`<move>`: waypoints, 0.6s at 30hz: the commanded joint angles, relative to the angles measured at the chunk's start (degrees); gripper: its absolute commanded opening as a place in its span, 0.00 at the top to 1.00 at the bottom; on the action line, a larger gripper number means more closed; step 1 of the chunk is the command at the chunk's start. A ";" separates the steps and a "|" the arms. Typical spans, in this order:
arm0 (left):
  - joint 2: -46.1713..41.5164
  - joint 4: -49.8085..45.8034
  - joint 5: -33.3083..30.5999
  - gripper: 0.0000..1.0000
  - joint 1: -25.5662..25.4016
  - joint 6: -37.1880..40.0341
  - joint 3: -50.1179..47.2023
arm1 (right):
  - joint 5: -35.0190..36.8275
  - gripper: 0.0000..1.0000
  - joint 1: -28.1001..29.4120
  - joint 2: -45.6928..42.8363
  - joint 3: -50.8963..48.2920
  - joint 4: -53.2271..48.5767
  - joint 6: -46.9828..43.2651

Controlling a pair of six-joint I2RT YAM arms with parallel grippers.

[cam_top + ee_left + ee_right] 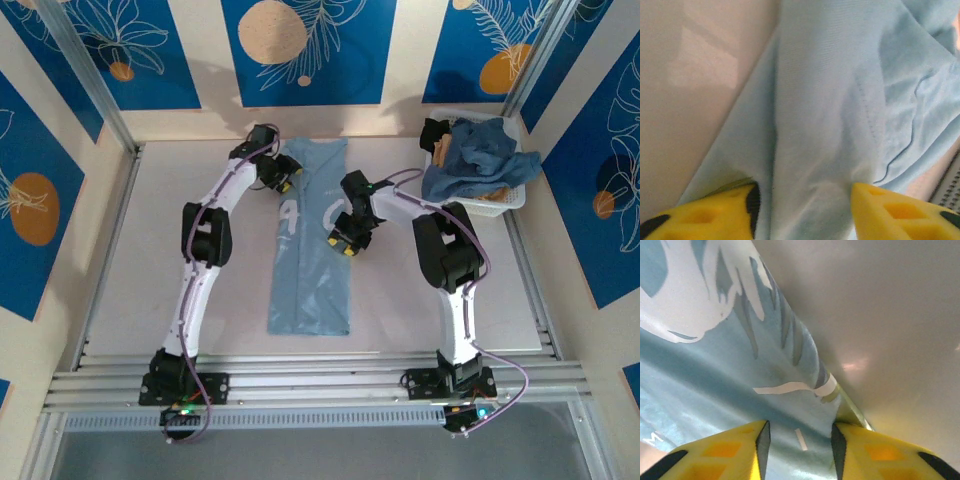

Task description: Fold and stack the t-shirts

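The pale sky-blue t-shirt (310,285) lies flat in the middle of the table, folded lengthwise into a long narrow strip with white lettering (330,212) showing. My left gripper (283,180) sits at the strip's far left edge, jaws apart over the cloth (830,100), open (805,212). My right gripper (342,243) rests at the strip's right edge near the middle. Its yellow fingers (730,452) straddle the folded edge of the shirt (715,365), open (800,445) and not pinching it. A darker dusty-blue t-shirt (488,150) lies crumpled in the basket.
The white slatted basket (508,201) stands at the far right corner of the table. Bare table (150,260) lies to the left and right of the strip. Metal rails (320,375) run along the near edge.
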 commanded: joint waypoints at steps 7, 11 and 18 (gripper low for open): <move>-39.80 -4.44 -7.97 0.28 1.15 11.29 -44.34 | 2.45 0.44 -0.97 -20.86 -11.74 -5.79 -2.14; -54.81 -3.27 1.91 0.32 -0.38 12.31 -71.28 | -2.76 0.43 1.32 -31.10 -24.71 -3.75 1.68; -76.21 1.87 13.19 0.36 -3.63 7.72 -102.00 | -11.23 0.42 7.37 -41.02 -41.04 0.51 5.92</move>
